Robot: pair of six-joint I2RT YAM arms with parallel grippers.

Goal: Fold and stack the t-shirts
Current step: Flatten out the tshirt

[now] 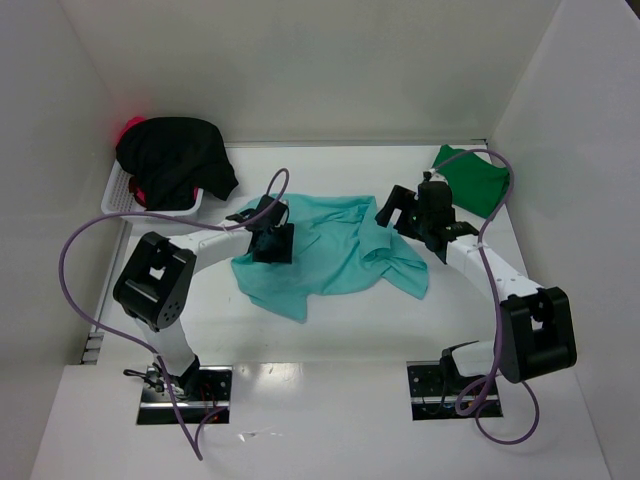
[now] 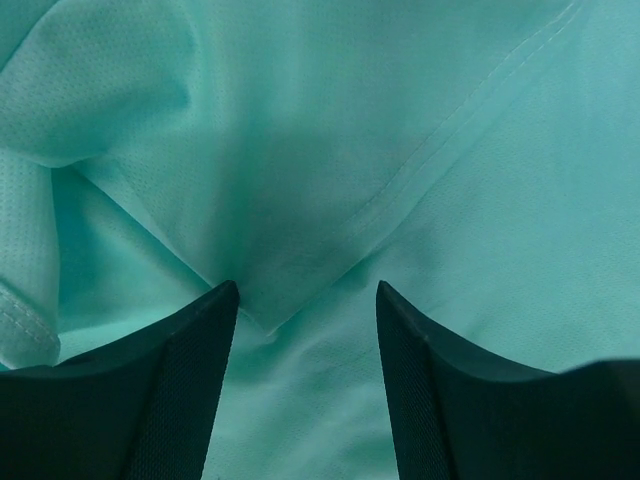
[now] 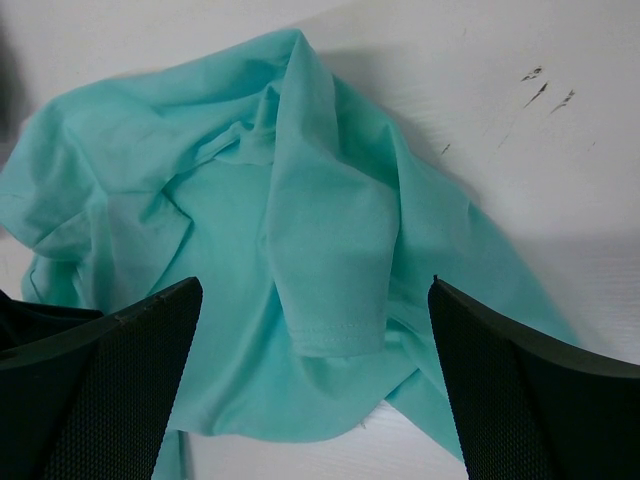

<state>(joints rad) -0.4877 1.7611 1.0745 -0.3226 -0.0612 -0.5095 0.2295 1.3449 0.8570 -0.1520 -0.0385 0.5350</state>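
The light teal t-shirt [image 1: 335, 255] lies crumpled in the middle of the table. My left gripper [image 1: 271, 243] is open, low over its left part; the left wrist view shows only teal cloth [image 2: 330, 160] with a seam between the fingers. My right gripper [image 1: 410, 215] is open above the shirt's right edge; the right wrist view shows a sleeve [image 3: 330, 270] between the fingers, untouched. The dark green t-shirt [image 1: 472, 180] lies folded at the back right. The black t-shirt [image 1: 175, 160] is heaped on a basket at the back left, with the red-pink t-shirt [image 1: 130, 128] peeking out behind it.
A white basket [image 1: 125, 200] stands at the back left by the wall. White walls close in the table on the left, back and right. Purple cables loop from both arms.
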